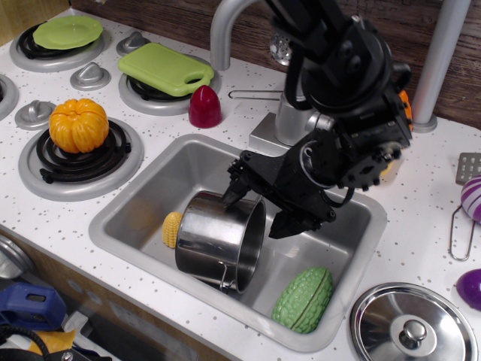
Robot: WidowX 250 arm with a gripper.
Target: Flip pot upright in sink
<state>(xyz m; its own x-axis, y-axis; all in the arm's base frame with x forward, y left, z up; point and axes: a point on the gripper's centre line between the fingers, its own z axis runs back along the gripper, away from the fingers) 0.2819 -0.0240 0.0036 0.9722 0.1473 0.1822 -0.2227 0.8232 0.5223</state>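
Observation:
The shiny steel pot (214, 239) lies on its side in the grey sink (143, 197), its open mouth facing right and a wire loop handle at its lower edge. My black gripper (255, 210) is open and hangs just above the pot's upper rim. One finger is at the rim's back left, the other to the right of the mouth. It holds nothing.
In the sink lie a yellow corn (172, 229) left of the pot and a green bumpy gourd (304, 299) at the front right. A steel lid (412, 326) lies on the counter at the front right. The faucet (225, 30), a red piece (204, 106) and an orange pumpkin (78, 125) stand behind and to the left.

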